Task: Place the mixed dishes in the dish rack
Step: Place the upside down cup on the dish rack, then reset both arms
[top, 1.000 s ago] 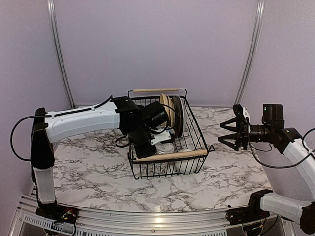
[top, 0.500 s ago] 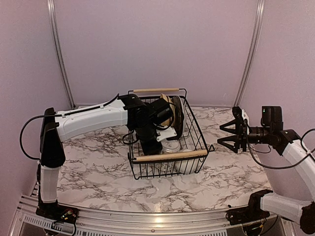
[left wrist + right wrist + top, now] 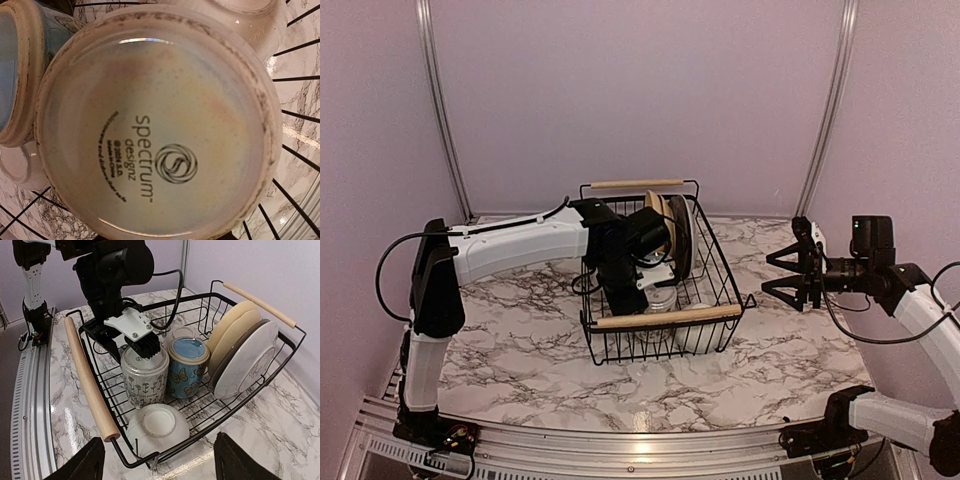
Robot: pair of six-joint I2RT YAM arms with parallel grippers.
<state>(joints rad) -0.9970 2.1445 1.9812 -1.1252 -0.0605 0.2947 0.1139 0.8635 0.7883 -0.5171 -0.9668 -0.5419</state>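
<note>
progress: by your top view nothing is left out on the tabletop point(image 3: 520, 340); every dish I can find sits inside the dish rack point(image 3: 89, 380). I'd call loading nearly done.
left to do: probably just letting go of the last mug and pulling the arm clear. Check for yourself that no piece is hidden behind the arm.
rack, right end: plates point(image 3: 245, 360) stand on edge in the slots, pale yellow ones behind and a grey-rimmed white one in front.
rack, middle: floral mug point(image 3: 145, 382) is upside down, and its stamped base fills the left wrist view. Butterfly mug point(image 3: 187, 367) stands just beside it, touching or nearly so. There's a pale piece behind that; can't tell what it is.
rack, lower centre of the right wrist frame: white bowl point(image 3: 157, 427), upside down on the wires.
left claw point(image 3: 145, 346): right on top of the floral mug. Can't tell whether it is pinching it or already loose.
right claw point(image 3: 775, 272): spread wide, holding nothing, well off to the right of the rack.
</note>
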